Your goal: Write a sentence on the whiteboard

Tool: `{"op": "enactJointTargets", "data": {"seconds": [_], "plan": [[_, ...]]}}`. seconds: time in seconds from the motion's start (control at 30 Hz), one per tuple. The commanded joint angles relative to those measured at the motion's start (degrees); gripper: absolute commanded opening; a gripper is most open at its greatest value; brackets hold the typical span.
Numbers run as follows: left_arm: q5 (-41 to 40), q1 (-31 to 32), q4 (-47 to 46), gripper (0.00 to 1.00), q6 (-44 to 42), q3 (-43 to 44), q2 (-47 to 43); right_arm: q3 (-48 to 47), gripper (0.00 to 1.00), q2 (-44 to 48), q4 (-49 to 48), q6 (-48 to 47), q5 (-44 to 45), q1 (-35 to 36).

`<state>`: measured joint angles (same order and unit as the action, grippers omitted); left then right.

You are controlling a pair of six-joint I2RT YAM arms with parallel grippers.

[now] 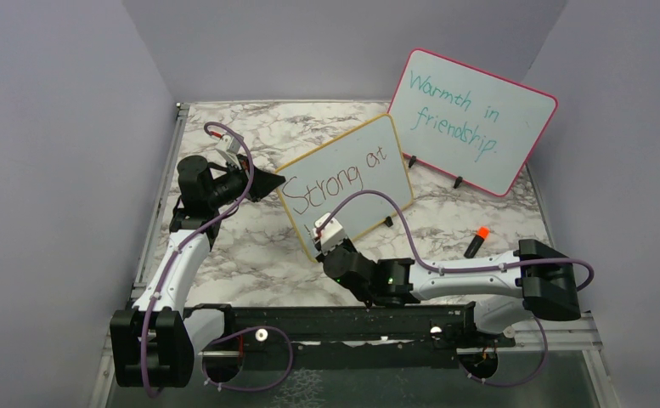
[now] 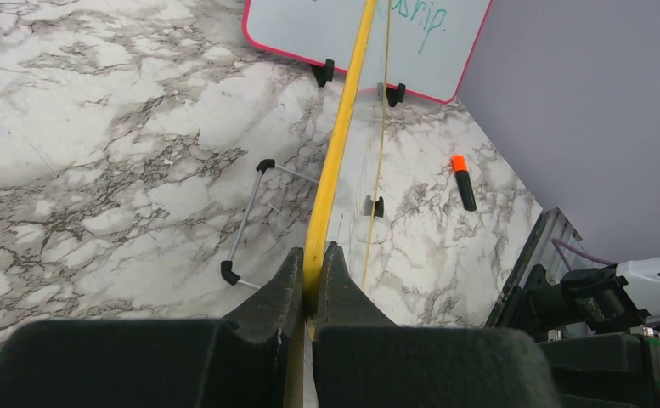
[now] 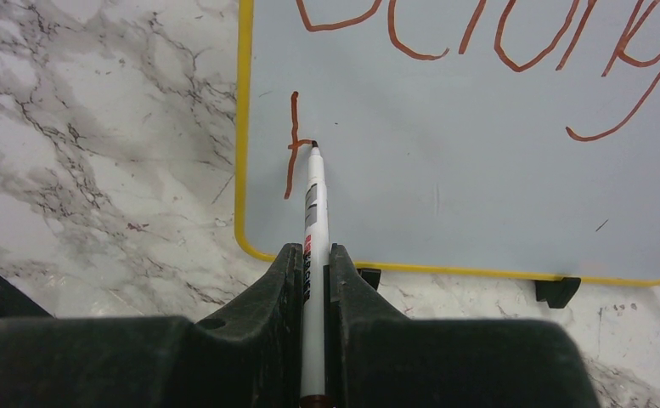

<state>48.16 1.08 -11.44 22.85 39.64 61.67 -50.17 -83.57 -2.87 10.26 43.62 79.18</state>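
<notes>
- Left pincer (image 1: 268, 182): at the left of the top view, closed on the left edge of the whiteboard (image 1: 375, 151). In the left wrist view its two dark fingers (image 2: 285, 285) clamp the thin yellow frame (image 2: 341, 136) from both sides, so the board is seen edge-on, running away from the pincer.
- Whiteboard: stands tilted on the marbled surface (image 1: 250, 246) near the middle, on small black feet. Its left edge is in the left pincer and its lower left corner is beside the right pincer (image 1: 333, 245).
- Sentence (image 1: 336, 177): red-brown handwriting on the board. "Strong at" is legible from above, and the line below it is covered by the right arm. The right wrist view shows the lower parts of the first line (image 3: 496, 38) and, beneath them near the frame's left side, a short cross-shaped stroke (image 3: 293, 146).
- Right pincer (image 3: 313, 265): closed on a white marker (image 3: 313, 200), which lies lengthwise between the fingers and points at the board. The marker's tip touches the board face at the right end of the stroke's crossbar, just inside the lower left corner.
- Pink-framed board (image 1: 513, 127): stands behind and to the right of the whiteboard, bearing teal writing.
- Orange-capped pen (image 1: 476, 242): lies on the surface at the right, in front of the pink-framed board and apart from both pincers.
</notes>
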Motion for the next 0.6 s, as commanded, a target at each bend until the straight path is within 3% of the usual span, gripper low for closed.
{"op": "enactJointTargets", "data": {"seconds": [0.0,0.57], "plan": [[-4.7,-0.6,3.2,0.00,-4.4,0.3,0.8,1.1,0.01,0.8,1.8,2.4,2.3,0.1],[-5.0,-0.6,3.3,0.00,-4.5,0.4,0.7,1.3,0.01,-0.1,6.5,5.2,-1.9,0.1]]}}
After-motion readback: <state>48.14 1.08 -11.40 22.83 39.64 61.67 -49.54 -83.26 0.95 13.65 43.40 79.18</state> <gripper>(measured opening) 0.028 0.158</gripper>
